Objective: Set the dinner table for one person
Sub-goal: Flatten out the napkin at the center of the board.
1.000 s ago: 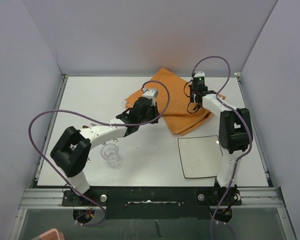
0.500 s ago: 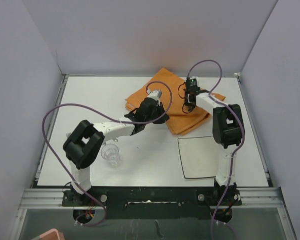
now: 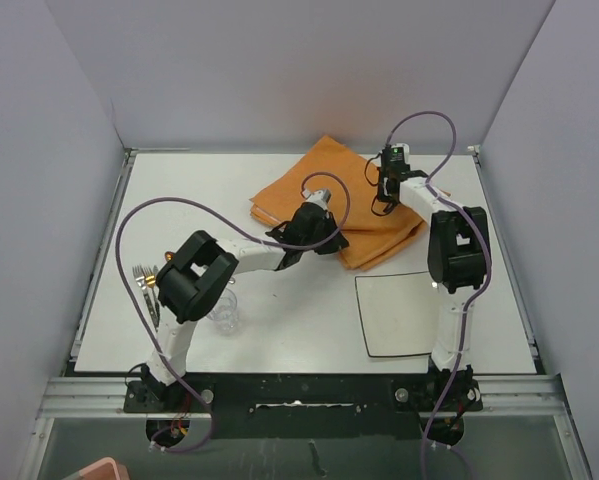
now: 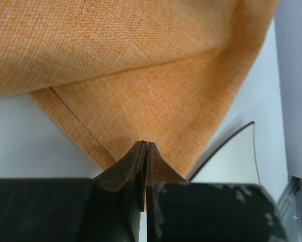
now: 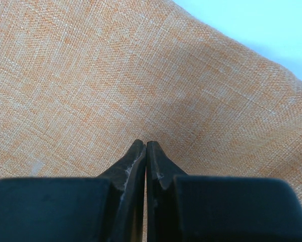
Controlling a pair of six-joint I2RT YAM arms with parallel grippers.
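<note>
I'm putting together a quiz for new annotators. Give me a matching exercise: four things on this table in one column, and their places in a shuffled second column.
Things:
1. orange cloth
2. square plate
3. clear glass
4. cutlery

Places on the dinner table:
A. by the left edge
B. far side, middle
C. near side, right
D. near side, left of centre

Pairs: 1-B, 2-C, 3-D, 4-A

Cloth (image 3: 364, 225) behind plate (image 3: 399, 313) on table (image 3: 199, 200)
</note>
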